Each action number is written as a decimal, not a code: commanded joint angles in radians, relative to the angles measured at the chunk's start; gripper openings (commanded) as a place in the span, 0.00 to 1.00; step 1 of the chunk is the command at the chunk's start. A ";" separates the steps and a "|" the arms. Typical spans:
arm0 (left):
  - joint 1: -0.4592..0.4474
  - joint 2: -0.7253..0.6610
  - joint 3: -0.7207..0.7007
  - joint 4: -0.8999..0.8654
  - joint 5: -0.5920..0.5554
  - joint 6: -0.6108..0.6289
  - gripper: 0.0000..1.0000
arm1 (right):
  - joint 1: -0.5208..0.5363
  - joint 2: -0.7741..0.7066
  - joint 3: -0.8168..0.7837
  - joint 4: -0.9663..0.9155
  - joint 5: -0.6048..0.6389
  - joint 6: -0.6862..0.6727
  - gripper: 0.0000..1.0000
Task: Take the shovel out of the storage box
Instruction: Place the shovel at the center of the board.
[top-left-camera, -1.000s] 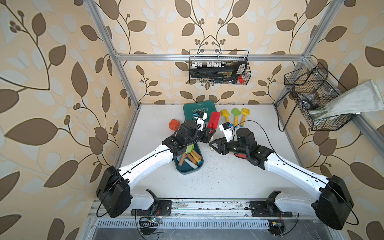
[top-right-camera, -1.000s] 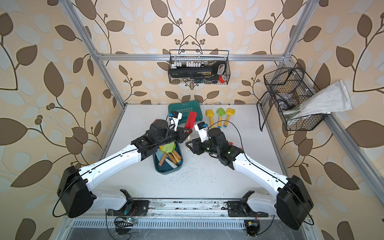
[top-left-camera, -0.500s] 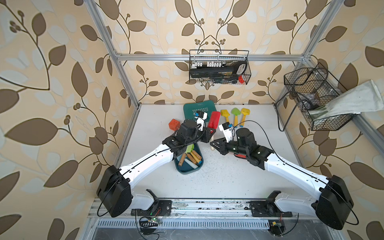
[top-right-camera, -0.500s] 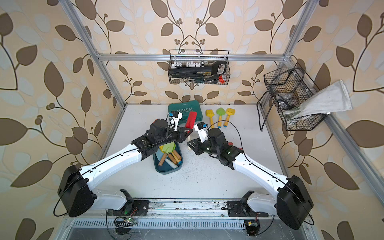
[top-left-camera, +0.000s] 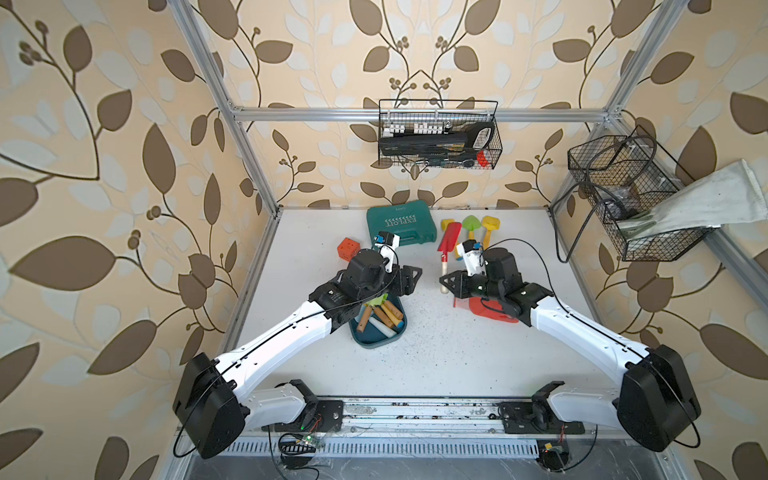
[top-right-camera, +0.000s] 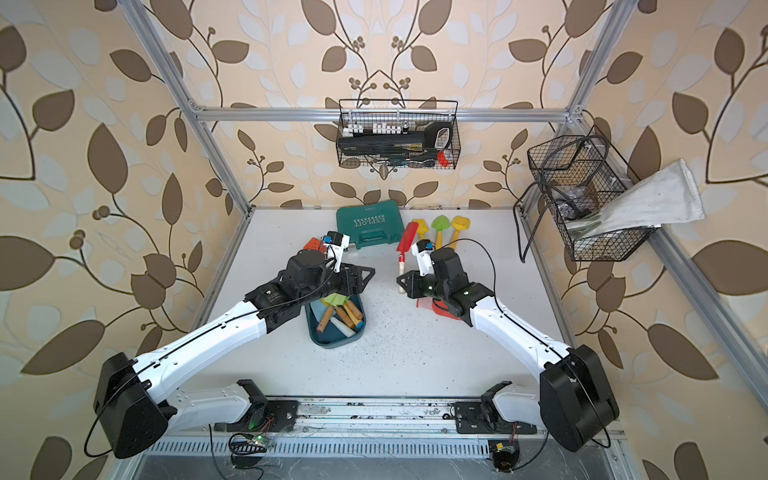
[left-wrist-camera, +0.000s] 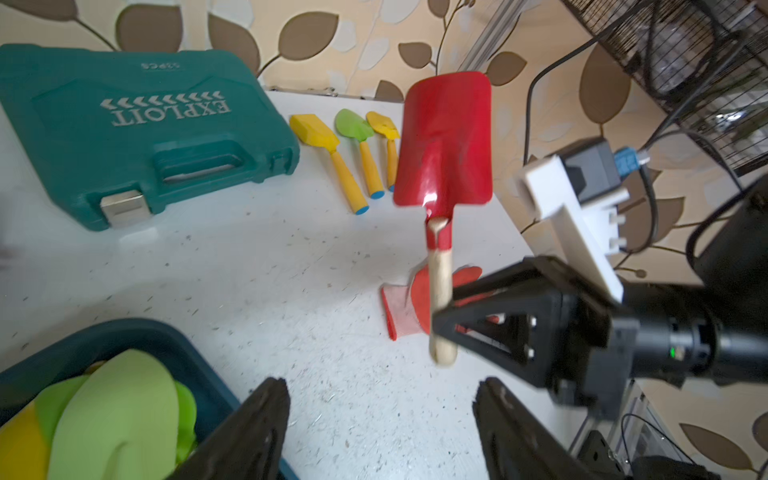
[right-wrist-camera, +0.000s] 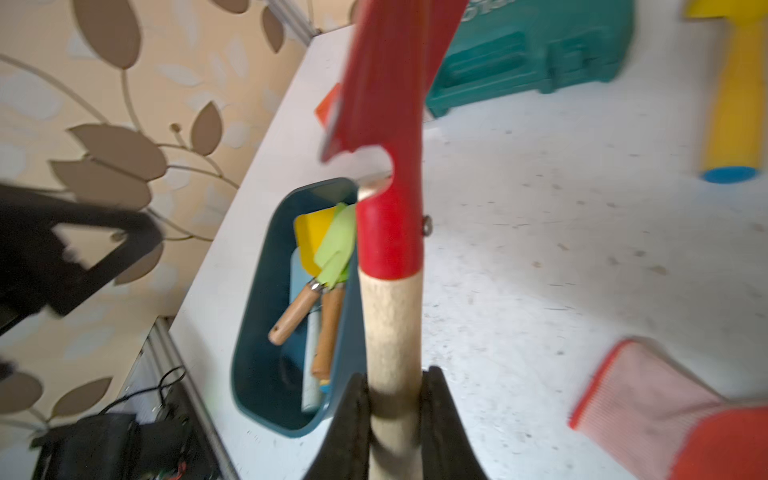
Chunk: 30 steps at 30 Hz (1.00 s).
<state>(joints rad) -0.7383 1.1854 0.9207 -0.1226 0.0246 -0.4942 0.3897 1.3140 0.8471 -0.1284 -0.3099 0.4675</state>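
Red shovel (left-wrist-camera: 444, 137): out of the box and, as it seems, lifted off the table (top-left-camera: 436, 357), with its blade toward the back wall.
Right gripper (right-wrist-camera: 395, 376): its jaws are pressed together on the pale wooden handle of the red shovel, near the end.
Left gripper (left-wrist-camera: 380, 384): its jaws stand apart with nothing between them, and it hangs near the far end of the storage box.
Storage box (top-left-camera: 374, 343): on the table under the left arm. A green shovel (right-wrist-camera: 334, 245) and other tools lie inside.
Done: I judge that one shovel is already taken out.
Left: to put it down, perhaps near the row of three shovels (top-left-camera: 471, 226) beside the green case (top-left-camera: 401, 224). Whether the rest must come out too, I cannot tell.
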 joint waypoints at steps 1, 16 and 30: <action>0.018 -0.033 -0.046 -0.074 -0.083 0.023 0.75 | -0.121 0.051 0.090 -0.091 0.003 -0.006 0.15; 0.073 0.065 -0.040 -0.126 -0.071 0.002 0.71 | -0.546 0.445 0.451 -0.205 -0.042 -0.015 0.16; 0.092 0.129 -0.020 -0.145 -0.070 0.004 0.72 | -0.561 0.856 0.800 -0.323 -0.072 0.010 0.22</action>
<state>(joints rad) -0.6598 1.3102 0.8787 -0.2691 -0.0467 -0.4976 -0.1669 2.1292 1.6089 -0.4183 -0.3546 0.4675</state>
